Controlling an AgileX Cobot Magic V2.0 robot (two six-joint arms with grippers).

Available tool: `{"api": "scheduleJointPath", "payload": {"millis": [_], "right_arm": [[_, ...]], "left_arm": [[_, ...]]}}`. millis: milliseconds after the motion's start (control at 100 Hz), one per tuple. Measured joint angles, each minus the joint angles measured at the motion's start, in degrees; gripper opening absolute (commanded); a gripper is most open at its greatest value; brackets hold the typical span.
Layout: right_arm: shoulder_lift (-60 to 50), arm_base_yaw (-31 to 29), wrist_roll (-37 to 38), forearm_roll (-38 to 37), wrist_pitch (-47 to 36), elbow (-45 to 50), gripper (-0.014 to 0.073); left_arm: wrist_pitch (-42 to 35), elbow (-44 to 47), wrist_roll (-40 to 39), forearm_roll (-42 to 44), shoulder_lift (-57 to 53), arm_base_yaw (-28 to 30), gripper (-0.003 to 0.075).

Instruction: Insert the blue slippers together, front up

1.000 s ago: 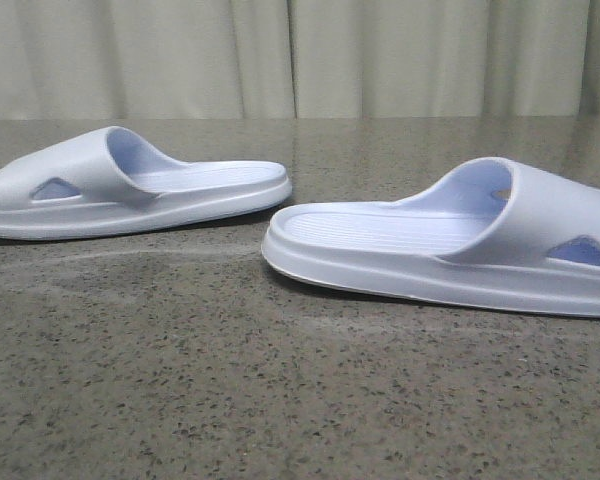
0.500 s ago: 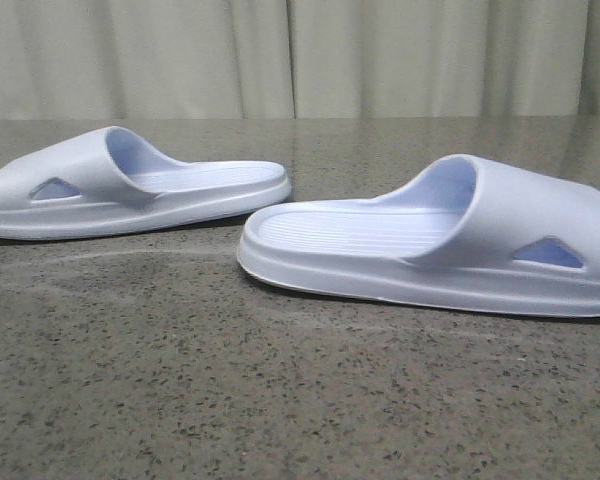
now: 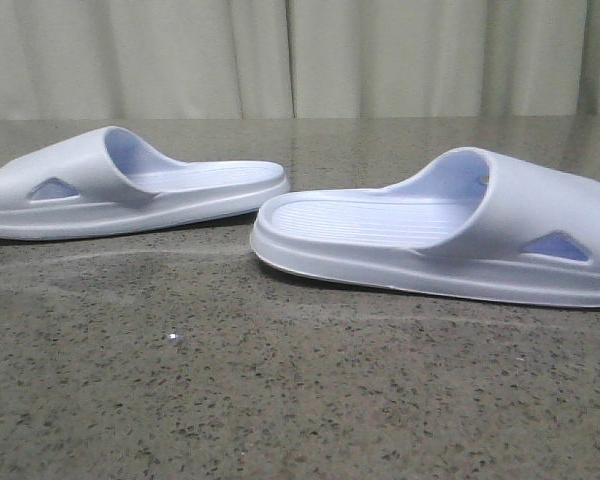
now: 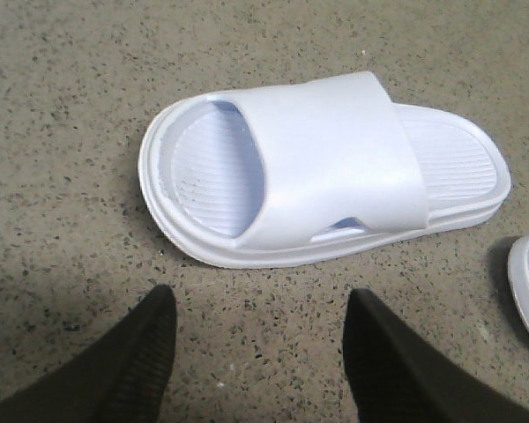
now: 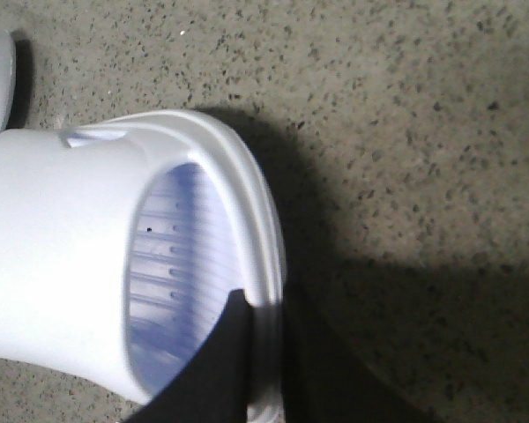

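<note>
Two pale blue slippers rest sole-down on the speckled stone bench, heel ends turned toward each other and just apart. The left slipper sits toward the bench's left edge; the right slipper lies toward the right edge, nearer the front.

The right gripper pinches the rim of the right slipper at its toe end, one finger inside on the ribbed footbed, the other outside the sole wall. The left gripper hovers near the left slipper, jaws spread and empty, touching nothing.

The step in hand appears to be bringing the right slipper toward its mate. The thin rim grip probably lets the foam pivot, so a low, slow carry suits. The left gripper would do well to seize its slipper at the sole edge before nesting, fronts aligned upward.
</note>
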Motion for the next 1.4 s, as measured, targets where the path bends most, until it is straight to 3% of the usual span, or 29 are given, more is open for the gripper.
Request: {"api": "scheduleJointPath", "payload": {"millis": [310, 710, 930, 1120, 1260, 1400], "right_arm": [[0.0, 0.0, 0.0, 0.4, -1.1, 0.0, -0.0107], [0.0, 0.2, -0.2, 0.8, -1.5, 0.0, -0.0107], [0.0, 0.7, -0.2, 0.9, -1.7, 0.0, -0.0107], [0.0, 0.8, -0.2, 0.9, -1.9, 0.0, -0.0107], [0.0, 0.8, -0.4, 0.9, -1.9, 0.0, -0.0107], [0.0, 0.9, -0.7, 0.9, -2.0, 0.0, -0.0107]], "left_arm": [[0.1, -2.9, 2.6, -8.2, 7.2, 1.2, 0.0373], [11.6, -5.6, 17.0, -23.4, 18.5, 14.6, 0.0358], [16.0, -5.6, 25.5, -30.7, 25.4, 15.5, 0.0314], [17.0, -6.9, 28.1, -32.7, 30.3, 15.5, 0.0305], [17.2, -7.9, 29.0, -33.5, 32.2, 15.5, 0.0225], [17.3, -7.9, 29.9, -34.6, 32.4, 15.5, 0.0043]]}}
